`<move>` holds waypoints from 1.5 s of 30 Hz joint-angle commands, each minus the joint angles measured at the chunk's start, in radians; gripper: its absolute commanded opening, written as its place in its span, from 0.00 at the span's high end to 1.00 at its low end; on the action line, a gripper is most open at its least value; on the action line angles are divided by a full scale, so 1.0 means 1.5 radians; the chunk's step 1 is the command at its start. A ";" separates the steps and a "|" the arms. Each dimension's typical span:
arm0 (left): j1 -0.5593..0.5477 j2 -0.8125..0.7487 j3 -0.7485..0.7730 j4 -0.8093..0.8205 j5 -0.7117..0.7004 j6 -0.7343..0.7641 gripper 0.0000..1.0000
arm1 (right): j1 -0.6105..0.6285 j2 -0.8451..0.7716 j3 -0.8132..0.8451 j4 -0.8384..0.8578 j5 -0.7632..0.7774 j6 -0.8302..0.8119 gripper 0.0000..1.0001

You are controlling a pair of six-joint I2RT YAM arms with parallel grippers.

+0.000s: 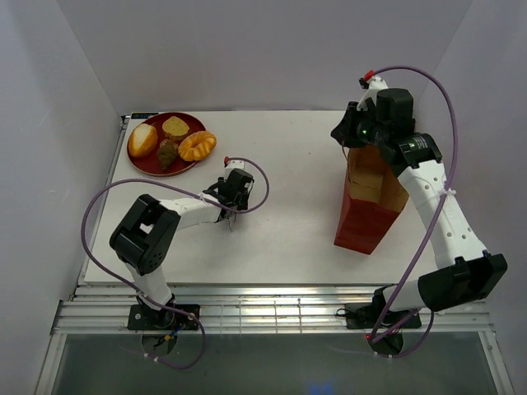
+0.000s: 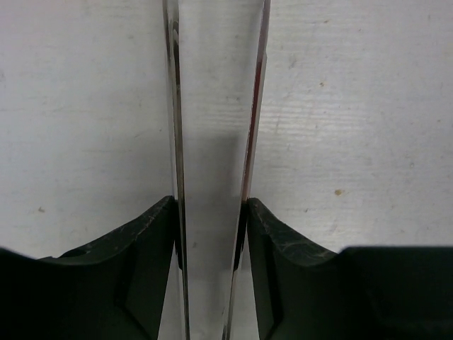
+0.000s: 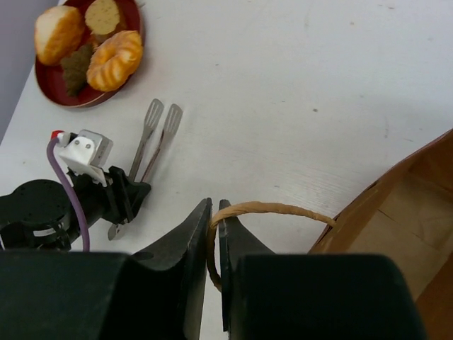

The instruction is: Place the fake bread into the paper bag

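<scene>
The right gripper (image 3: 214, 212) pinches the string handle (image 3: 283, 207) of the paper bag (image 1: 366, 218); a hard tug could tip it. The left gripper (image 2: 211, 212) squeezes tongs (image 3: 156, 138). The fake bread (image 1: 169, 152) sits far off on the plate (image 1: 146, 164).

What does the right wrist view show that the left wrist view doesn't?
Only the right wrist view shows the fake bread on the red plate, the paper bag with its inside visible, and the right gripper pinching its string handle. Only the left wrist view shows, close up, the two arms of the tongs running out from the left gripper. Both show the tongs, the left gripper and the white table.
</scene>
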 commanded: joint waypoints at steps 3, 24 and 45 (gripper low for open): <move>-0.002 -0.087 -0.057 -0.035 -0.016 -0.063 0.47 | 0.075 0.044 0.077 0.063 -0.023 -0.028 0.85; -0.001 -0.194 -0.125 -0.064 0.006 -0.121 0.52 | 0.163 0.055 0.043 0.084 0.039 -0.089 0.38; 0.003 -0.352 -0.038 -0.209 -0.027 -0.071 0.50 | 0.164 -0.151 -0.025 0.057 0.129 -0.087 0.03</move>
